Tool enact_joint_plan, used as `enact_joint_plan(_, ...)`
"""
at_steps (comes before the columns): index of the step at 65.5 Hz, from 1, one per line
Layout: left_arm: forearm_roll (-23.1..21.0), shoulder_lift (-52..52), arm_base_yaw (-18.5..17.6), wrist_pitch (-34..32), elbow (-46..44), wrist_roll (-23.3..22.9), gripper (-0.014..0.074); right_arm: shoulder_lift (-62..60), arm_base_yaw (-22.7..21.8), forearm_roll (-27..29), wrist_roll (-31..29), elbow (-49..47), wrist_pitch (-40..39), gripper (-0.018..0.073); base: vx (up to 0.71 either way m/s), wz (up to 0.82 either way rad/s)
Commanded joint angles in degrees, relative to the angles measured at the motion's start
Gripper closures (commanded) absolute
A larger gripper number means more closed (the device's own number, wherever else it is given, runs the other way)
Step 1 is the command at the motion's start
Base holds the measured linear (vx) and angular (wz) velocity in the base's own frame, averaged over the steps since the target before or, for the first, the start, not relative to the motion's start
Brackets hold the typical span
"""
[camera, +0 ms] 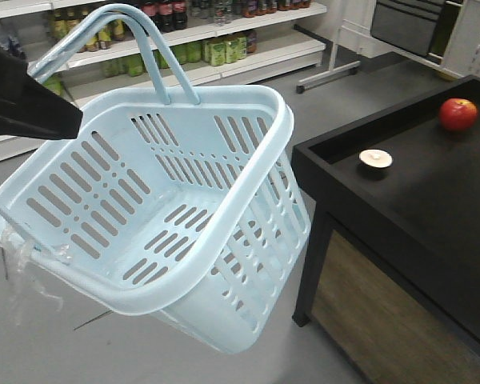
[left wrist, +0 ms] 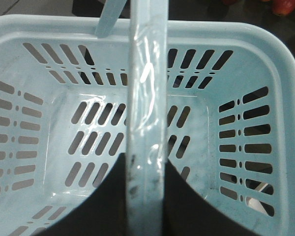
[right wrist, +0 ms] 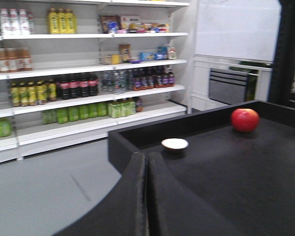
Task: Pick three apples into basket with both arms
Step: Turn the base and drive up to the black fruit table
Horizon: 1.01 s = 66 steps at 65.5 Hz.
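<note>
my left gripper [left wrist: 146, 196] pinched the basket [left wrist: 287, 103] by its handle [left wrist: 147, 88], tilted beside the desk [right wrist: 226, 191]; right gripper [right wrist: 147, 169] pressed together, empty; one apple [right wrist: 245, 119] near the desk's far edge.

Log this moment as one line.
left gripper shut on basket handle | basket empty, aloft | right gripper shut, empty | apple on table

The left gripper [left wrist: 146, 167] is clamped on the basket [left wrist: 285, 69] by its handle, with one black finger [left wrist: 108, 201] on each side of the bar. In the front-facing view the left arm [camera: 20, 100] reaches in from the left edge as a black, tapering shape. The right gripper [right wrist: 147, 160] points forward, its two fingers pressed flat together with no gap between them.
</note>
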Motion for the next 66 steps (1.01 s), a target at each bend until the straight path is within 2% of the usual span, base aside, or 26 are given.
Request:
enact_joint_plan(1,-2.75,-1.44,-0.27,-2.67,-1.58,-0.47,0.0604,-0.59,-0.4,-0.37,-0.46,0.86,-4.25,0.0564,0.11,-0.43)
enact_joint_plan(66,-2.75,-1.44,-0.27,-2.67,-1.58,-0.47,0.0603,-0.59,-0.4,-0.37,-0.46,0.86,-4.25,0.0564,0.1,-0.44)
